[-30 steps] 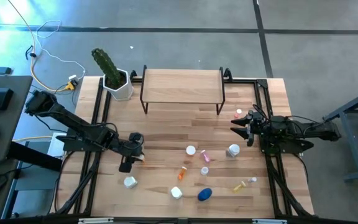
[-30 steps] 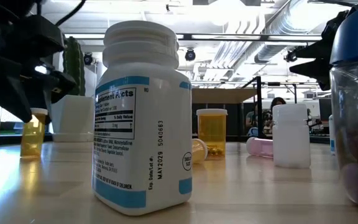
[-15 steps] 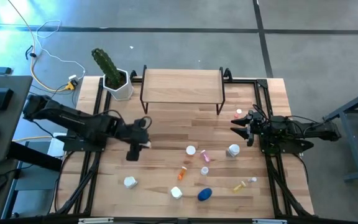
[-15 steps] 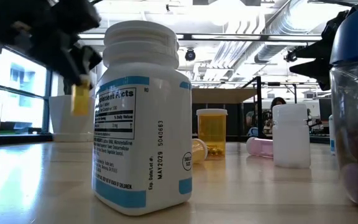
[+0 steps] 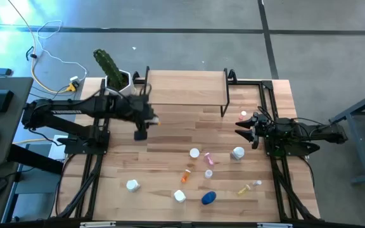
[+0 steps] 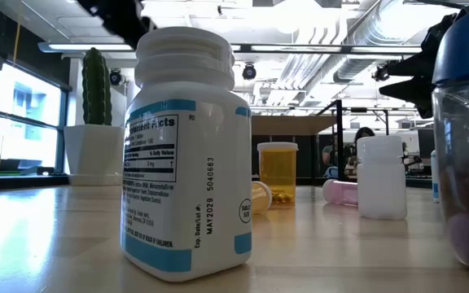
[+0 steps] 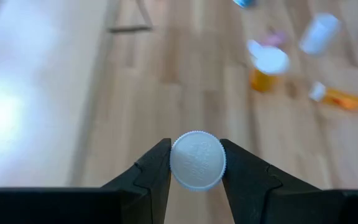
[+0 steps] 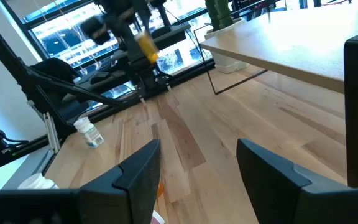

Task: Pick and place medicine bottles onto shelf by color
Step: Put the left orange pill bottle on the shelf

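My left gripper (image 5: pixel 146 123) hangs above the table just in front of the shelf's left legs, shut on a yellowish bottle with a white cap (image 7: pixel 197 160); the right wrist view shows the bottle (image 8: pixel 146 45) under the fingers. The shelf (image 5: pixel 185 87), a light wooden top on black legs, stands at the table's far side. Several bottles lie or stand in the near middle: white (image 5: pixel 237 152), pink (image 5: pixel 209 158), orange (image 5: pixel 186 175), blue (image 5: pixel 208 197), yellow (image 5: pixel 245 188). My right gripper (image 5: pixel 247 130) waits open at the table's right side. My left gripper pinches the yellowish bottle at its white cap (image 7: pixel 197 160), one finger (image 7: pixel 157 171) on each side. The fingers come from above, slanting down. The bottle is lifted clear of the table, and its yellow body (image 8: pixel 146 45) hangs below the fingers.
A white hexagonal pot with a cactus (image 5: pixel 119 85) stands left of the shelf. A small pink bottle (image 5: pixel 243 115) sits near the right gripper. White bottles (image 5: pixel 132 185) (image 5: pixel 180 196) stand near the near edge. Black frame rails run along both table sides.
My left gripper has risen from the table's near-left part with the yellowish bottle and carried it toward the far edge, up to the shelf's left legs. The bottle stood on the table a second ago; it now hangs clear. The right arm has kept still.
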`<state>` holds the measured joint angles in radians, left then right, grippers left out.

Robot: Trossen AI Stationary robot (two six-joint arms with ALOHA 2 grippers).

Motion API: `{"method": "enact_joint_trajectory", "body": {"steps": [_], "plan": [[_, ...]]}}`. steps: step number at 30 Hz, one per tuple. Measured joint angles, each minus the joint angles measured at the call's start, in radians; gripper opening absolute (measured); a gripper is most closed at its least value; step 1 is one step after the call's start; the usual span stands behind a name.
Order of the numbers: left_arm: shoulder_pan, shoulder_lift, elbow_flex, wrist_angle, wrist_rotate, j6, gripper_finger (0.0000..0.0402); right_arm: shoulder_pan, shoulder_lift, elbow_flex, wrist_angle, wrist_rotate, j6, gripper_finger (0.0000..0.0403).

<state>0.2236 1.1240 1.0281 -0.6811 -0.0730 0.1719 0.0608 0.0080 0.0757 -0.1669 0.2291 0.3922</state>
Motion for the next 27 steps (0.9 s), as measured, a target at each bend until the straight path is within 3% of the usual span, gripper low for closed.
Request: {"method": "enact_joint_trajectory", "body": {"steps": [9,15,23,27], "plan": [[0.240,0.020,0.135,0.049,-0.051,0.075,0.0117,0.000,0.000,0.000,0.000,0.000,0.000,0.0202],[0.413,0.117,0.243,0.052,-0.051,0.075,0.0117,0.000,0.000,0.000,0.000,0.000,0.000,0.0202],[0.587,0.280,0.299,0.049,0.091,0.014,0.0117,0.000,0.000,0.000,0.000,0.000,0.000,0.0202],[0.633,0.351,0.300,0.049,0.113,0.002,0.0117,0.000,0.000,0.000,0.000,0.000,0.000,0.0202]]}}
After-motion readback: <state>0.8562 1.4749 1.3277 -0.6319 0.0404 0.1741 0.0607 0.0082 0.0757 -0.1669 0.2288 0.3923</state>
